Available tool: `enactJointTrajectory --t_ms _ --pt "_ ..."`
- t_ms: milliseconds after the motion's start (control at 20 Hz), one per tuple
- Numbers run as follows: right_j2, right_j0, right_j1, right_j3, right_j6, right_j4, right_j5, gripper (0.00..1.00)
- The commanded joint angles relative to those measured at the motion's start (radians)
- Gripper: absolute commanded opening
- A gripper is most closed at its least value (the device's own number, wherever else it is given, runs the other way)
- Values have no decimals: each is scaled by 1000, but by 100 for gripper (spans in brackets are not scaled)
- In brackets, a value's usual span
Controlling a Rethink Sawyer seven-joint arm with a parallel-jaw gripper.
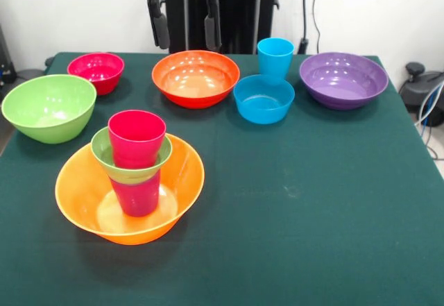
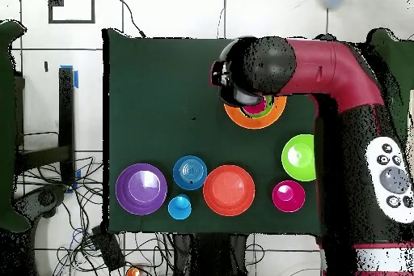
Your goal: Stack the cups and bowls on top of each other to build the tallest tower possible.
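The claw (image 1: 186,28) hangs with its two fingers apart, gripping nothing, above the large orange bowl. Below the claw on the counter (image 1: 312,202), the tower (image 1: 135,171) stands: large orange bowl (image 1: 83,202), cup, small green bowl (image 1: 104,155), red-pink cup (image 1: 137,138).

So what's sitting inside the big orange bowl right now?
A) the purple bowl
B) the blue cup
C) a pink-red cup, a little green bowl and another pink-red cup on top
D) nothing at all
C: in the front view the big orange bowl holds a pink-red cup, a small green bowl rests on it, and another pink-red cup stands in that bowl.
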State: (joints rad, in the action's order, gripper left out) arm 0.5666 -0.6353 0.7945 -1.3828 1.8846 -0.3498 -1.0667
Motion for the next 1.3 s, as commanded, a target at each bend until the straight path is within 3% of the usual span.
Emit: enactJointTrajectory --t_ms 50,450,800,1150,1300 --pt "-71 28 46 -74 217 61 138 100" --pt "-96 41 66 -126 180 99 163 100" --pt "-92 -31 146 -315 86 168 262 100" --pt "-92 -79 167 -418 14 162 279 100" --pt "-102 -85 174 -467 27 142 323 100"
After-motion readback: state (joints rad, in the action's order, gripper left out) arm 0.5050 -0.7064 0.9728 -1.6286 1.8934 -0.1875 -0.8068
